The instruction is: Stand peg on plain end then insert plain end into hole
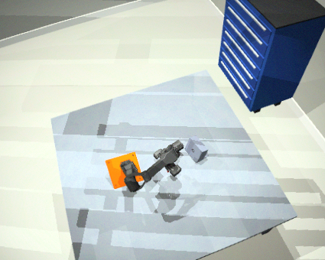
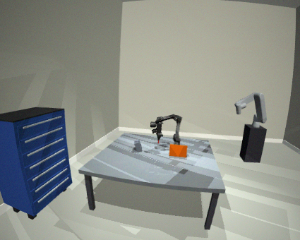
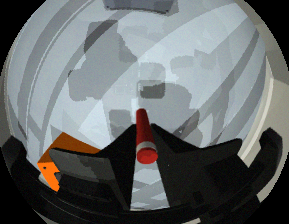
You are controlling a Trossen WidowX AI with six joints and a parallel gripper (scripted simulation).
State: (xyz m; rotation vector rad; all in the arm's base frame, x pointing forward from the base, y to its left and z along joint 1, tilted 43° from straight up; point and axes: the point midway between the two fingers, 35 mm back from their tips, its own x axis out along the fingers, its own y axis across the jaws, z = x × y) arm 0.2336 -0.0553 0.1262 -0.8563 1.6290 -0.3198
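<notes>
Wrist view has the pincer (image 3: 143, 128) (image 2: 159, 139) clamped on the upright peg (image 3: 144, 131) (image 2: 158, 142), banded end toward six o'clock, so standing is probably done and insertion remains.

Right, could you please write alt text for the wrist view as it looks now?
A red peg with a white band near its closest end is gripped between the black fingers of the claw, above a pale, shadow-streaked table.
</notes>
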